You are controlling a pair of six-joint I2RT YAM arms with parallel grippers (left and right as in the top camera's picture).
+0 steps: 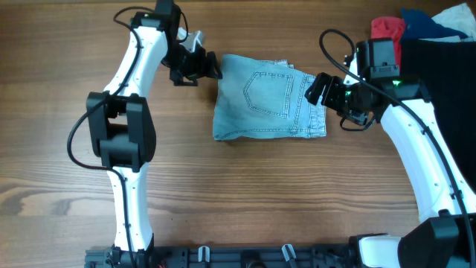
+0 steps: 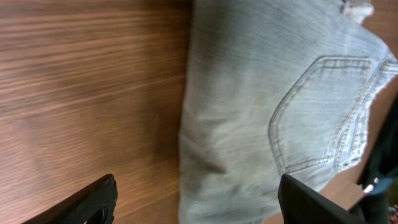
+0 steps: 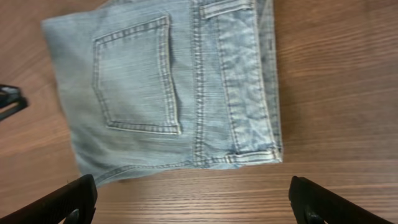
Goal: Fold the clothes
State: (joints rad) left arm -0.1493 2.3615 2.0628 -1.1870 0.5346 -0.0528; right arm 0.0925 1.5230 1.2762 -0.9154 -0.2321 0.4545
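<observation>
The light-blue denim shorts [image 1: 268,98] lie folded on the wooden table, a stitched back pocket facing up. My left gripper [image 1: 210,67] is open at the shorts' left edge; in its wrist view the shorts [image 2: 261,106] fill the right half, their folded edge between the fingers [image 2: 196,202]. My right gripper [image 1: 318,88] is open at the shorts' right edge, by the waistband. In the right wrist view the shorts [image 3: 161,87] lie just beyond the open fingers [image 3: 193,199], which hold nothing.
A pile of other clothes, red [image 1: 387,28], dark blue and white [image 1: 439,18], lies on a black surface [image 1: 439,67] at the far right. The table [image 1: 245,193] is bare wood in front of the shorts.
</observation>
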